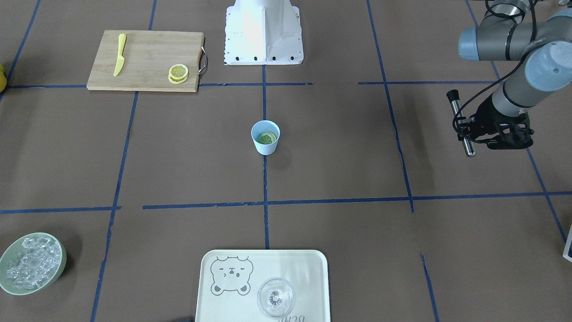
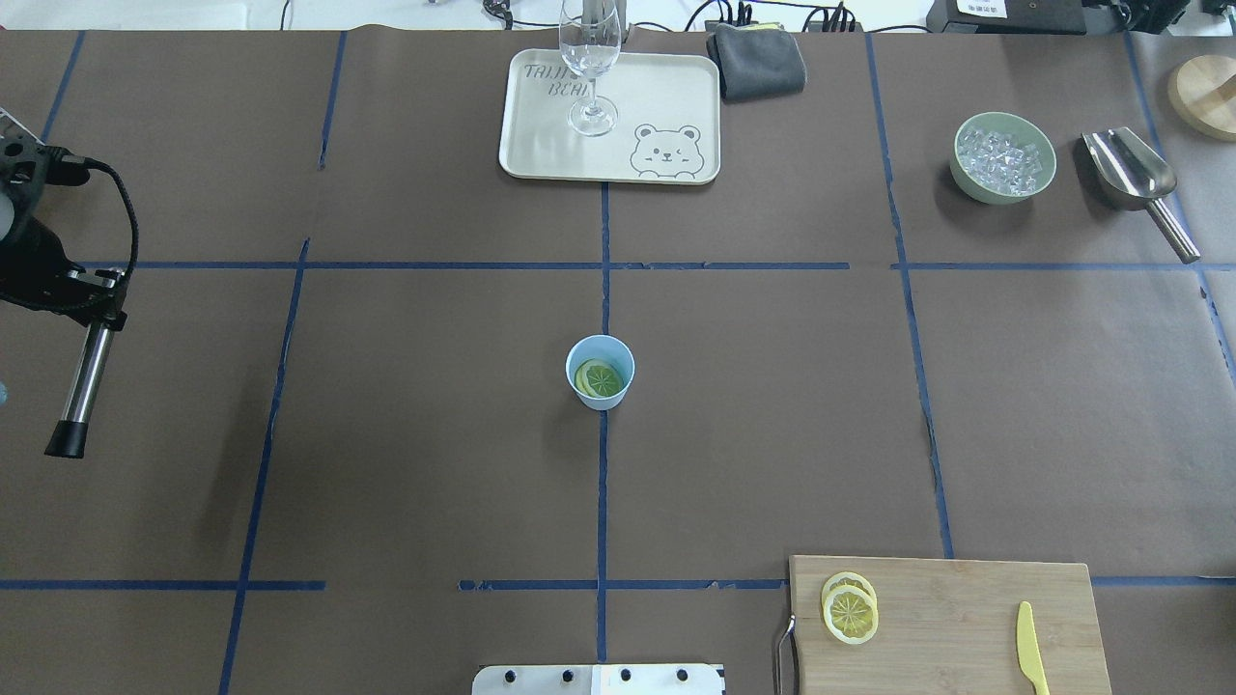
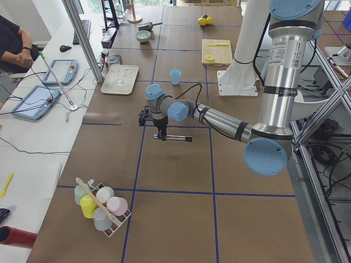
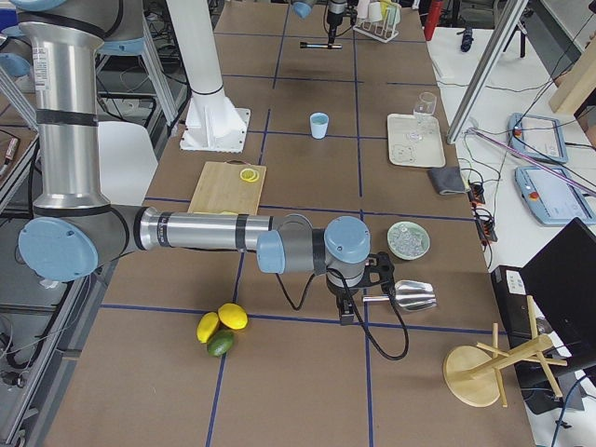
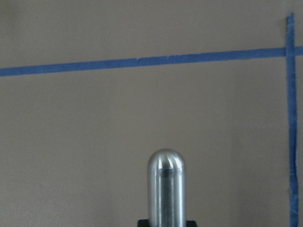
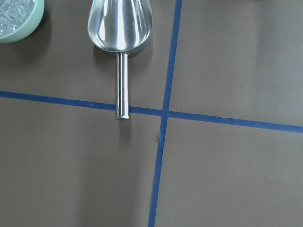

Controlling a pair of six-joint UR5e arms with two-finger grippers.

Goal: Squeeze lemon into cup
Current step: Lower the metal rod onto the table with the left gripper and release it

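Observation:
The light-blue cup (image 2: pixel 601 398) stands at the table's middle, also in the front view (image 1: pixel 266 148). A lemon slice (image 2: pixel 599 378) lies inside it, tilted against the wall (image 1: pixel 267 138). Two more lemon slices (image 2: pixel 850 608) are stacked on the cutting board (image 1: pixel 178 73). My left gripper (image 2: pixel 95 297) is far out at the table's left side, shut on a steel rod with a black tip (image 1: pixel 463 127); the rod's rounded end shows in the left wrist view (image 5: pixel 165 187). My right gripper (image 4: pixel 346 305) shows only in the exterior right view, near the scoop; I cannot tell whether it is open.
A wooden cutting board (image 2: pixel 966 618) with a yellow knife (image 2: pixel 1029 649) lies front right. A tray (image 2: pixel 666 97) holds a clear glass (image 2: pixel 589 68). A green bowl of ice (image 2: pixel 1002 158) and a steel scoop (image 6: pixel 120 28) sit far right. A grey cloth (image 2: pixel 758 60) lies by the tray.

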